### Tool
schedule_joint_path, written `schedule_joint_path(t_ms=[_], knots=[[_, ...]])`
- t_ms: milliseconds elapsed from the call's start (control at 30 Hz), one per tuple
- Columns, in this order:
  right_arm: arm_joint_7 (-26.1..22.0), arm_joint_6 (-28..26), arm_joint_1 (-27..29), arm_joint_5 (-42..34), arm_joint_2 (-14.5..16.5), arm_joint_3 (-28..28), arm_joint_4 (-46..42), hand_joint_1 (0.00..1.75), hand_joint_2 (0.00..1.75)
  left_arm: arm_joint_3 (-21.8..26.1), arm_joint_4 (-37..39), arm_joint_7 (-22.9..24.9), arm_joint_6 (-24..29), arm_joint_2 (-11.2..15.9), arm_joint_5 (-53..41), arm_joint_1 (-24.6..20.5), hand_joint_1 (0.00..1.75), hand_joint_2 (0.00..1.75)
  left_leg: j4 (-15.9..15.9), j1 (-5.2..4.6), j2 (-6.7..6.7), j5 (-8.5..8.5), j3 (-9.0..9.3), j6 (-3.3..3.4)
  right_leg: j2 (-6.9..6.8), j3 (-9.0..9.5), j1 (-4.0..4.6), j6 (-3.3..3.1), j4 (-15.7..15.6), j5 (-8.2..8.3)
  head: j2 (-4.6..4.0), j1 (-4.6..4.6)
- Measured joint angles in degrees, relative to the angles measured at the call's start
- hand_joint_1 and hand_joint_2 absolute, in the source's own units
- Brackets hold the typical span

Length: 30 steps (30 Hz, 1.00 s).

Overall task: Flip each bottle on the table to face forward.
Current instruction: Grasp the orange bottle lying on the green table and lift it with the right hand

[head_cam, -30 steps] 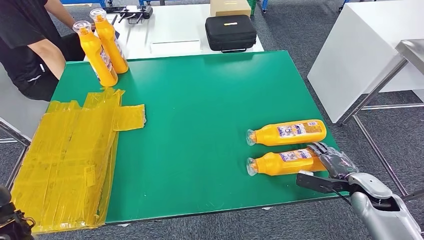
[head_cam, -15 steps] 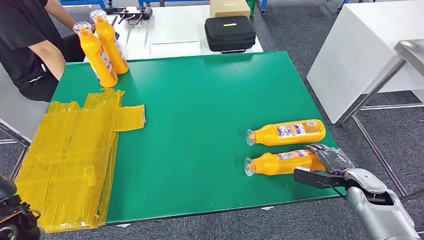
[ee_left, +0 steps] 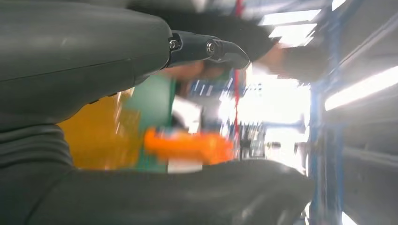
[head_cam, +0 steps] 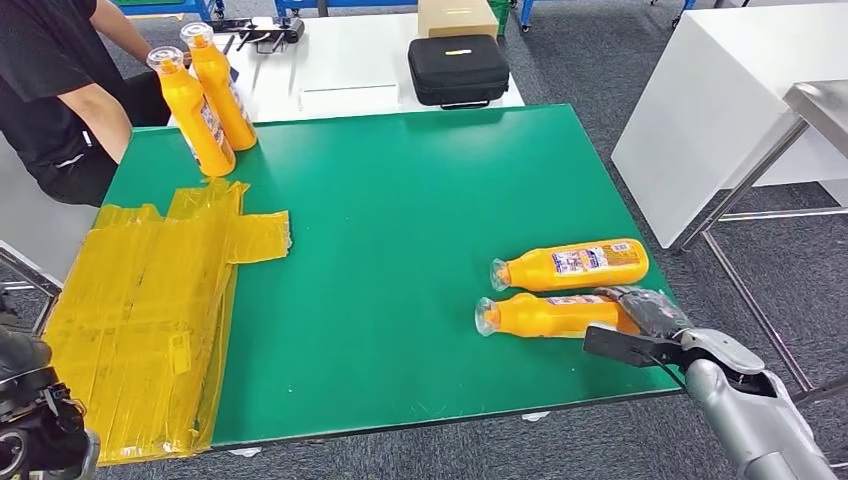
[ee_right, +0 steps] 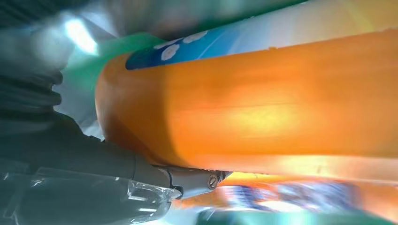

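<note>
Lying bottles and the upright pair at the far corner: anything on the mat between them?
Nothing: in the head view, bare green mat separates the lying bottles from the upright pair.

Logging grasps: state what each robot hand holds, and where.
Right robot hand grips the nearer lying bottle at its base end. Left robot hand holds nothing.

Open green table (head_cam: 400, 220) left of lying bottles (head_cam: 570, 266)

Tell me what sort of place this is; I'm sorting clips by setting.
Probably a robotics lab or test room: a green table of staged orange bottles, grey carpet, white workbenches holding a black case, and a seated person watching.
</note>
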Motion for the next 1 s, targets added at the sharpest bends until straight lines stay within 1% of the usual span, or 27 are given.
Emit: schedule_joint_path(t_ms=[100,167,200,300,367,433,500,533,600,633,700,833,900,1000], knots=[[-4.4,8.9,4.4,-14.9,0.0,-1.3,-6.2,1.75,1.75,0.1,1.2,2.1,-5.4,0.6,7.3,0.0,0.0,1.75,0.0,-0.01,-0.14,0.07,-0.26,0.04,-0.11,-0.13,-0.03,0.01,0.0,0.01,0.0,-0.04],[-5.4,12.7,6.5,-21.3,-0.2,-2.3,-10.3,1.75,1.75,0.3,2.0,2.5,-6.9,0.9,9.5,0.0,0.0,1.75,0.0,-0.01,-0.19,0.1,-0.44,0.06,-0.14,-0.31,-0.04,0.01,0.0,0.01,0.0,-0.05],[-5.4,13.8,7.0,-23.4,-0.4,-2.8,-12.3,1.75,1.75,0.5,2.3,2.6,-7.2,1.0,10.0,0.0,0.0,1.75,0.0,-0.01,-0.18,0.1,-0.49,0.05,-0.13,-0.38,-0.03,0.01,0.1,0.01,0.0,-0.05],[-5.1,15.5,7.7,-26.1,-1.0,-4.1,-16.8,1.75,1.75,0.9,3.1,2.8,-7.7,1.1,10.6,0.0,0.0,1.75,0.0,0.0,-0.16,0.09,-0.56,0.05,-0.1,-0.47,-0.05,0.01,0.1,0.0,0.0,-0.02],[-5.9,16.5,8.0,-28.1,-1.1,-4.3,-18.5,1.75,1.75,1.0,3.2,3.2,-8.2,1.1,11.3,0.0,0.0,1.75,0.0,-0.01,-0.19,0.09,-0.67,0.05,-0.13,-0.53,-0.08,0.01,0.1,0.0,0.0,-0.02],[-7.1,18.0,7.5,-32.6,-1.0,-4.6,-20.0,1.75,1.75,1.2,3.2,3.7,-9.4,1.1,13.0,0.0,0.0,1.75,0.0,-0.03,-0.2,0.09,-0.8,0.06,-0.14,-0.6,-0.09,0.02,0.1,0.0,0.0,-0.02],[-6.9,18.4,5.3,-36.8,-0.5,-5.1,-21.1,1.75,1.75,1.2,3.0,4.4,-11.1,1.1,15.3,0.2,0.0,1.75,0.0,-0.03,-0.15,0.09,-0.83,0.06,-0.1,-0.63,-0.09,0.02,0.1,0.01,0.0,-0.03],[-6.2,17.7,3.5,-37.6,-0.2,-5.3,-21.3,1.75,1.75,1.2,2.8,4.7,-12.0,1.0,16.5,0.3,0.0,1.75,0.0,-0.03,-0.09,0.1,-0.82,0.06,-0.06,-0.64,-0.09,0.02,0.1,0.02,0.0,-0.03],[-4.7,15.0,-1.3,-36.5,0.9,-5.1,-20.4,1.75,1.75,1.2,2.0,5.2,-13.4,0.6,18.3,0.6,0.0,1.75,0.0,-0.04,0.04,0.12,-0.8,0.08,0.0,-0.66,-0.09,0.03,0.1,0.06,0.0,-0.03],[-3.9,13.3,-4.2,-35.3,1.8,-4.7,-19.1,1.75,1.75,1.1,1.5,5.4,-13.8,0.4,19.0,0.6,0.0,1.75,0.0,-0.03,0.08,0.16,-0.79,0.1,0.03,-0.68,-0.09,0.06,0.1,0.09,0.0,-0.02],[-2.6,9.3,-11.0,-32.5,4.4,-3.0,-14.7,1.75,1.75,0.5,0.9,6.3,-14.9,-0.3,20.5,0.0,0.0,1.75,0.0,-0.03,0.13,0.27,-0.8,0.08,0.09,-0.72,-0.08,0.1,0.1,0.2,0.0,-0.02],[0.2,-0.1,-23.9,-27.2,12.3,3.0,-3.3,1.75,1.75,-2.3,0.5,7.9,-16.4,-1.9,23.1,-2.6,0.0,1.75,0.0,0.02,0.1,0.54,-0.84,-0.01,0.09,-0.77,0.01,0.04,0.1,0.35,0.0,-0.03],[1.5,-3.0,-28.3,-26.3,16.3,6.1,1.6,1.75,1.75,-4.0,0.4,8.3,-16.8,-2.8,23.7,-3.9,0.0,1.75,0.0,0.08,0.06,0.59,-0.84,-0.05,0.07,-0.77,0.07,0.04,0.1,0.36,0.0,-0.04],[3.9,-6.5,-32.5,-26.0,22.2,9.7,7.7,1.75,1.75,-6.5,0.4,9.2,-17.5,-4.1,24.3,-5.7,0.0,1.75,0.0,0.18,0.01,0.61,-0.87,-0.08,0.05,-0.79,0.11,0.04,0.2,0.36,0.0,-0.03]])
